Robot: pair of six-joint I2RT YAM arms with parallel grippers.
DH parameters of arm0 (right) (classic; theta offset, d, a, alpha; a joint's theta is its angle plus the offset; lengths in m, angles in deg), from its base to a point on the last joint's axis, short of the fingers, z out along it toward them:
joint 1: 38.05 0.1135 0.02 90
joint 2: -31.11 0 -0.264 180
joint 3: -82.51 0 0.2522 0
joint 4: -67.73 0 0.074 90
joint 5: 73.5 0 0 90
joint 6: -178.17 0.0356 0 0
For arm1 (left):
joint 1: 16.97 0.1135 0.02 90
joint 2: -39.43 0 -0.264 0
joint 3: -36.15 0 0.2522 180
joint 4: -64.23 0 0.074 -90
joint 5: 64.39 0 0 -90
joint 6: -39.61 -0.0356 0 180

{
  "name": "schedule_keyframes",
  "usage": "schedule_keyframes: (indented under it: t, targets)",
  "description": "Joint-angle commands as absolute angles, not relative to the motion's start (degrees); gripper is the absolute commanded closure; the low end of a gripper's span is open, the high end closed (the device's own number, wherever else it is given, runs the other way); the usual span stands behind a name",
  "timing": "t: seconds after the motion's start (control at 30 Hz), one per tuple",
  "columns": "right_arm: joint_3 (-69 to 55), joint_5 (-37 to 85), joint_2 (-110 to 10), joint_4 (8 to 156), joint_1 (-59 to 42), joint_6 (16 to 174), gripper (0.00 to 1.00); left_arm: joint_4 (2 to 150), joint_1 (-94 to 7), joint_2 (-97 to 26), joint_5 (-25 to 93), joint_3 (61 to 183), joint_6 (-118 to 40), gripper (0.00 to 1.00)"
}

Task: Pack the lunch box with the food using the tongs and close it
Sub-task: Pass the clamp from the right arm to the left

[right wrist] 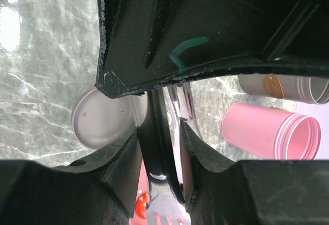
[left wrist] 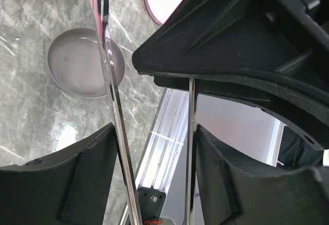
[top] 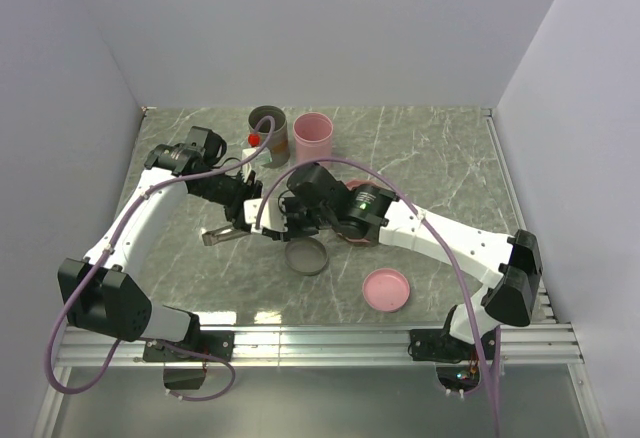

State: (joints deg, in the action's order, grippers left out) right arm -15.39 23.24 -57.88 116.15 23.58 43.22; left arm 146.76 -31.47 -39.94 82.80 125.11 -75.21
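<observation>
Left pincer point(left wrist: 153, 143) opens around the tongs point(top: 225, 234) in the middle of the surface point(top: 440, 173), grey lid point(top: 306, 256) at their 5 o'clock. Right pincer point(right wrist: 160, 148) straddles them, grip unclear. If one releases before the other clamps, the tongs could drop or twist.

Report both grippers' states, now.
Left gripper: jaws opening around the tongs.
Right gripper: jaws closed on the tongs.

The tongs point(left wrist: 115, 117) are mirror-bright metal, the marbled table point(top: 430, 158) glossy, the grey lid point(left wrist: 77, 63) matt.
</observation>
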Motion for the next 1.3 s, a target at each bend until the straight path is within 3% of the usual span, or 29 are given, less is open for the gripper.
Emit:
schedule_keyframes:
  t: [0.0, 0.17, 0.33, 0.37, 0.5, 0.53, 0.67, 0.87, 1.0, 1.27]
  targets:
    - [-18.7, 23.4, -58.5, 115.2, 23.6, 44.1, 0.6, 147.7, -32.1, -39.0, 84.7, 125.1, -77.0, 0.36]
    - [-18.8, 23.1, -58.4, 115.2, 23.1, 43.8, 0.6, 148.0, -32.2, -39.1, 85.1, 125.1, -77.2, 0.37]
    - [-18.5, 22.2, -58.2, 115.2, 23.3, 43.3, 0.59, 148.2, -32.2, -39.2, 85.3, 125.2, -77.5, 0.46]
    - [-18.4, 21.9, -58.0, 115.0, 23.2, 43.4, 0.57, 148.3, -32.2, -39.1, 85.4, 125.3, -77.5, 0.49]
    - [-19.1, 19.9, -57.4, 115.2, 23.4, 45.5, 0.29, 146.2, -32.2, -38.6, 84.2, 125.1, -75.4, 0.53]
    - [-19.1, 19.5, -57.0, 115.3, 23.3, 45.8, 0.27, 145.4, -32.2, -38.1, 83.3, 124.8, -74.7, 0.53]
    - [-17.2, 18.1, -52.5, 114.1, 23.4, 47.6, 0.18, 141.1, -32.2, -37.0, 80.7, 124.1, -70.3, 0.54]
    - [-14.7, 18.8, -44.9, 114.6, 23.0, 51.6, 0.15, 136.9, -32.3, -36.7, 75.9, 125.2, -66.4, 0.5]
    - [-13.3, 22.9, -39.6, 114.9, 17.7, 55.9, 0.14, 136.6, -32.4, -37.4, 72.6, 127.2, -66.0, 0.47]
    - [-6.6, 36.9, -26.0, 114.6, -4.5, 66.5, 0.1, 133.6, -35.1, -35.9, 65.5, 126.7, -66.7, 0.43]
